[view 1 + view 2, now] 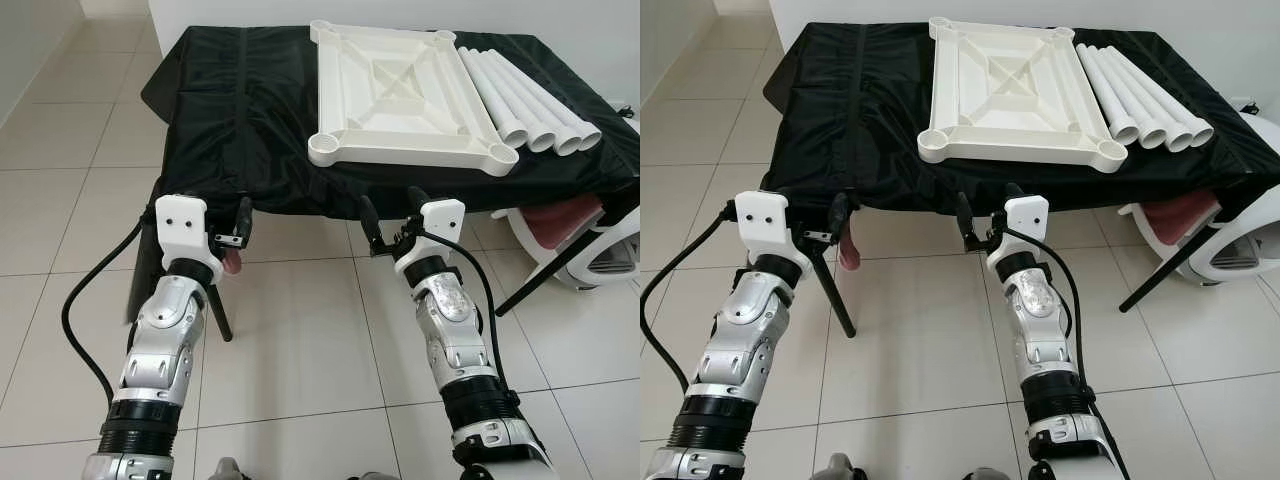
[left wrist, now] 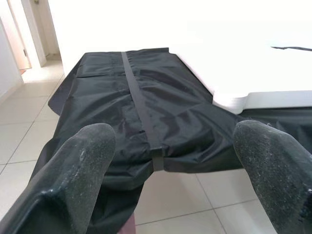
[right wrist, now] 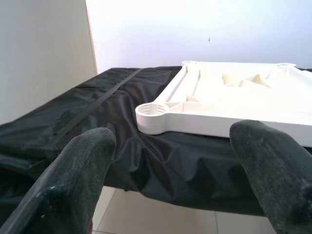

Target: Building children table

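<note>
Lying upside down on the black-draped desk (image 1: 250, 120), the white tabletop (image 1: 400, 95) sits ahead of the right gripper (image 1: 392, 222), nearer it than the left gripper (image 1: 232, 235). Four leg tubes (image 1: 530, 100) lie just beside, long axes pointing away. Both grippers gape, empty.

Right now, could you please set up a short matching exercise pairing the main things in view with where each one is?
Things:
1. white plastic tabletop panel
2. white plastic leg tubes
3. left gripper
4. right gripper

Places:
A. open, below the panel's near edge
B. underside up on the black cloth
C. side by side on the panel's right
D. open, by the cloth's hanging front edge, left of the panel

Pairs: 1-B, 2-C, 3-D, 4-A
</note>
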You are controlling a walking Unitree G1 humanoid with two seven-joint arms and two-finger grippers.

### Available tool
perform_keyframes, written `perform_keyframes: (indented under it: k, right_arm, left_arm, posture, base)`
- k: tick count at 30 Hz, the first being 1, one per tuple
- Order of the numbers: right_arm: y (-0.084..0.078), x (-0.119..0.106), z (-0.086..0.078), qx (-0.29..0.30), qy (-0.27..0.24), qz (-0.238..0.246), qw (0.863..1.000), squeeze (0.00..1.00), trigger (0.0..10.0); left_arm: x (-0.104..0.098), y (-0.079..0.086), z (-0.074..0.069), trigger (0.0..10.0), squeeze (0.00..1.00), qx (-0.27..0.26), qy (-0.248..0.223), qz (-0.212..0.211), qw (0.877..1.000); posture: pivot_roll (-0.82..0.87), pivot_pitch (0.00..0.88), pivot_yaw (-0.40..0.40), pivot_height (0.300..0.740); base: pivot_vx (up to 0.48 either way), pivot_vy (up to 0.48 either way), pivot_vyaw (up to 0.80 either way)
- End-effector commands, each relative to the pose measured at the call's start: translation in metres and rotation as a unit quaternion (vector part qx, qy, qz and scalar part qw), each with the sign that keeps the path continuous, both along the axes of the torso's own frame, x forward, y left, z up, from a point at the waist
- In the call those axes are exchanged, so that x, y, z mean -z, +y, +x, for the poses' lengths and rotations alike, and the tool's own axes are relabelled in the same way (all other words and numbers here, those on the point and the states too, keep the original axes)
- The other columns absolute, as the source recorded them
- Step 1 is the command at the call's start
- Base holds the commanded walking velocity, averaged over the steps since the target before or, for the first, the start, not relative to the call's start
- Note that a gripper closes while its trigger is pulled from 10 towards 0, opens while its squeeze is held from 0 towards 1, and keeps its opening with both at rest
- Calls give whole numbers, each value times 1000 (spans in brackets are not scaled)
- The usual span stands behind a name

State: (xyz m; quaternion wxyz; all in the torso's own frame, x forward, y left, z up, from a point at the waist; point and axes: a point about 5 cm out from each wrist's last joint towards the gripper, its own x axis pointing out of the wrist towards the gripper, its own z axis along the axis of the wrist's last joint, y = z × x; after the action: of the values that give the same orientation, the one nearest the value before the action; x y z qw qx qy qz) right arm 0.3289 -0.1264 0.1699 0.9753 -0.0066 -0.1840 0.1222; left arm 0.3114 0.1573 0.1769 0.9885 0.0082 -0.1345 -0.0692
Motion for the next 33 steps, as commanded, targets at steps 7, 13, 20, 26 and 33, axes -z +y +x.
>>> perform_keyframes:
  k: [7, 13, 20, 26, 33]
  right_arm:
    - [-2, 4, -8, 9, 18, -8, 1000, 0, 10000]
    - [-4, -3, -12, -4, 10, -10, 1000, 0, 10000]
    - [-12, -5, -13, 15, 14, -12, 1000, 0, 10000]
    - [-12, -6, -14, 16, 16, -17, 1000, 0, 10000]
    - [-10, -7, -13, 14, 18, -16, 1000, 0, 10000]
  left_arm:
    - [4, 1, -8, 10000, 0, 4, 23, -2, 1000]
    - [0, -2, -4, 10000, 0, 13, 22, 19, 999]
    - [-4, -4, 1, 10000, 0, 19, 24, 20, 999]
    - [-6, -3, 1, 10000, 0, 18, 27, 18, 999]
    - [-7, 0, 0, 10000, 0, 13, 28, 19, 999]
  posture:
    - [23, 88, -27, 740]
    - [-1, 87, -17, 740]
    - [-15, 92, -9, 740]
    - [-7, 102, -8, 740]
    - [2, 110, -9, 740]
  base:
    - [0, 0, 0]
    - [0, 0, 0]
    - [0, 0, 0]
    - [0, -231, 0]
    - [0, -313, 0]
